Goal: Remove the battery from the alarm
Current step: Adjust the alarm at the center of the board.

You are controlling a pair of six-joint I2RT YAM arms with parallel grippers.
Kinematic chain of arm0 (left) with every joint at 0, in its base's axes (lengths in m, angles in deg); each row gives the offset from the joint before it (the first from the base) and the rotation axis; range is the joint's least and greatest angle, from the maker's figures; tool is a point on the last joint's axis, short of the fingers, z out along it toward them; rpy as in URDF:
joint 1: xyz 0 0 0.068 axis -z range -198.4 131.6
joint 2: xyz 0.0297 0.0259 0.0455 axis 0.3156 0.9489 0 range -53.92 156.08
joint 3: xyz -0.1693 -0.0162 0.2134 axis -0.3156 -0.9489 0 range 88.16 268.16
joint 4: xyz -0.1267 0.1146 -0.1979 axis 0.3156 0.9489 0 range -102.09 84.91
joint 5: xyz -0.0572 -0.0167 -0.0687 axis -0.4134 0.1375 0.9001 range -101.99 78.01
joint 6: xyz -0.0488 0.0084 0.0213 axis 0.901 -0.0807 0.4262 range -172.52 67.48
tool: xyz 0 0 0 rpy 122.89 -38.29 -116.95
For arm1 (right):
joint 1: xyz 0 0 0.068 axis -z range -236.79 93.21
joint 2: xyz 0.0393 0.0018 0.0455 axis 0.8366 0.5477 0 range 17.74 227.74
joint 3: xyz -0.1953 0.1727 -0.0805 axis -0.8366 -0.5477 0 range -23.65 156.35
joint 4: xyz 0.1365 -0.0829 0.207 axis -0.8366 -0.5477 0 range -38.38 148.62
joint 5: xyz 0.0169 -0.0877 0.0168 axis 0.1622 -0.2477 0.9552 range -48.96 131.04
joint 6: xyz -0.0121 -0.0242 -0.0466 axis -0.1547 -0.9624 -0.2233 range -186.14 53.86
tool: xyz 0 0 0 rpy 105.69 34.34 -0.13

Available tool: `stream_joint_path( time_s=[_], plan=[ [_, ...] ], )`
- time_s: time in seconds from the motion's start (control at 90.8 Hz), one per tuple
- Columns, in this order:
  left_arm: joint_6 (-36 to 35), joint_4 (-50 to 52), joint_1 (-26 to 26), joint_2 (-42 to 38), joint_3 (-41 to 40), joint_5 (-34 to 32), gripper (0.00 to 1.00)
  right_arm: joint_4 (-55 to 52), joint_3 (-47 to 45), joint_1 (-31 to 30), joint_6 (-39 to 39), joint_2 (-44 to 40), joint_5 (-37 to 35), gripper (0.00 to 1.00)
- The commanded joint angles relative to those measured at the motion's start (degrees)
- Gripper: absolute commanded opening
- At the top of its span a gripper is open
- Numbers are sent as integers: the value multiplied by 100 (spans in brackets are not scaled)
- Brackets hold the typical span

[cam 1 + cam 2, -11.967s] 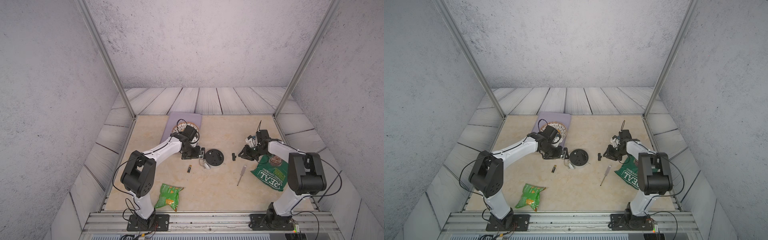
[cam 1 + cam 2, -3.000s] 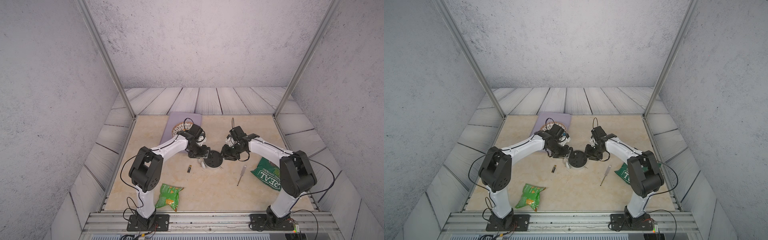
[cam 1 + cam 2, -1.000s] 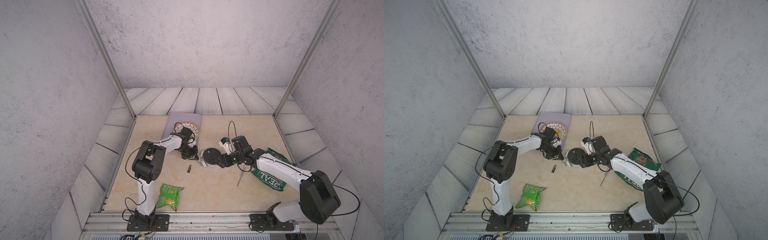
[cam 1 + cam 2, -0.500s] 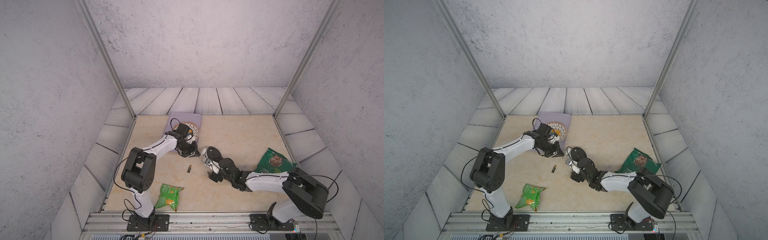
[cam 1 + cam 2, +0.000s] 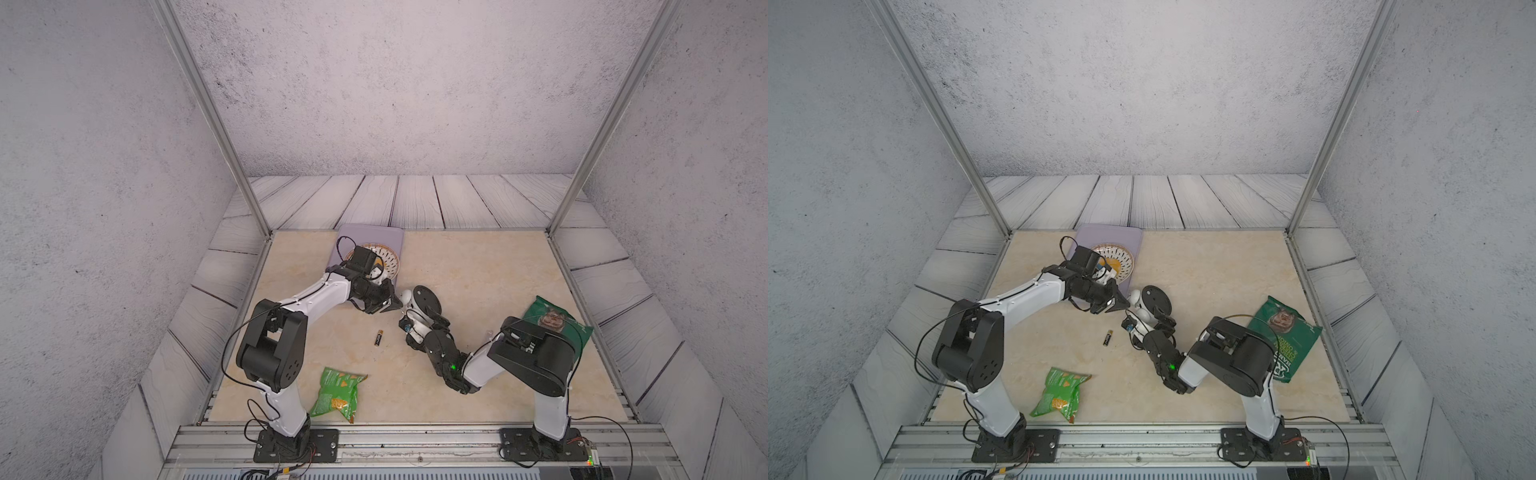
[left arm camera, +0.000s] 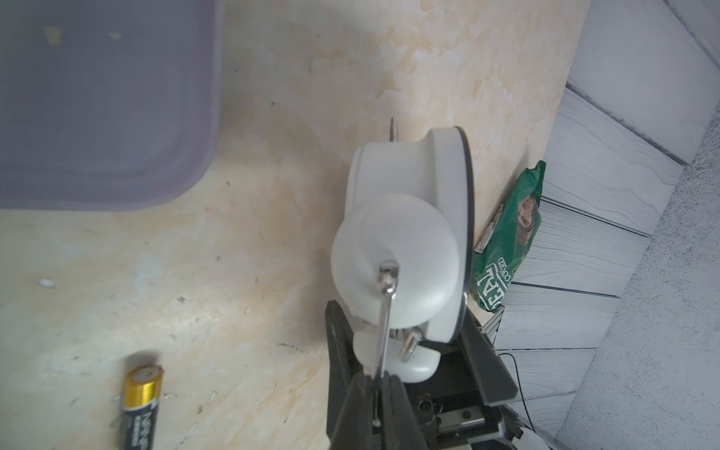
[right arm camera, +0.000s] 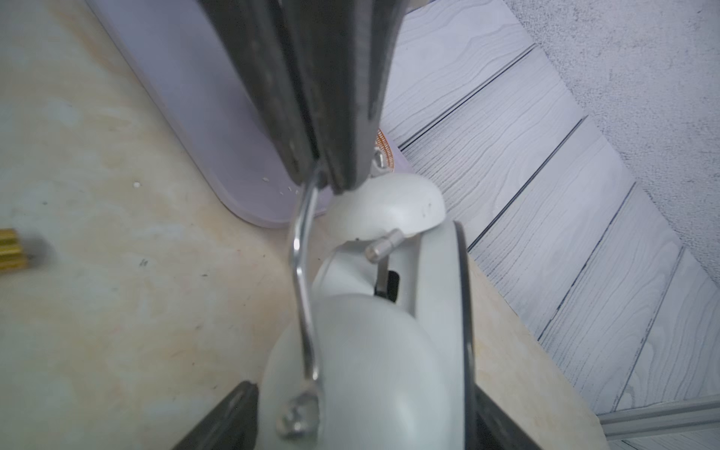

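Note:
The alarm (image 5: 426,300) stands tilted on its edge mid-table, black back up in both top views (image 5: 1155,300), white bells toward the arms. My left gripper (image 6: 376,383) is shut on its thin metal handle (image 7: 302,249), reaching in from the left (image 5: 392,306). My right gripper (image 7: 358,426) comes from the near side (image 5: 420,318). One dark finger (image 7: 228,419) lies against a bell, its twin against the black rim. The battery (image 5: 377,337), black with a gold end, lies loose on the table just left of the clock (image 6: 142,403).
A patterned bowl (image 5: 384,259) sits on a lilac mat (image 5: 374,235) behind my left wrist. A light green snack bag (image 5: 338,392) lies near the front edge. A dark green bag (image 5: 555,324) lies at the right, behind my right arm's elbow.
My right arm has swung from the clock's right side round to its near side, and its elbow has risen. My left gripper has closed on the handle. The battery has not moved.

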Motion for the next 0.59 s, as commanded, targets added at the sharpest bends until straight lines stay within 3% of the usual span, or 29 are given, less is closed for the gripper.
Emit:
stream_joint_path(
  time_s=[0.0,0.099,0.209,0.484,0.583],
  plan=[
    [85,-86,125,-196,-63,556,0,776,136,-33,-99,151,-152,80],
    [101,-71,131,-217,-117,565,0,1210,200,-20,-384,392,-250,84],
    [172,-124,140,-263,-187,638,0,1189,208,53,-465,445,-210,81],
    [196,-50,138,-570,-132,515,0,610,-140,112,60,-86,133,53],
    [181,8,131,-650,-70,504,11,139,-328,112,316,-585,364,43]
  ],
)
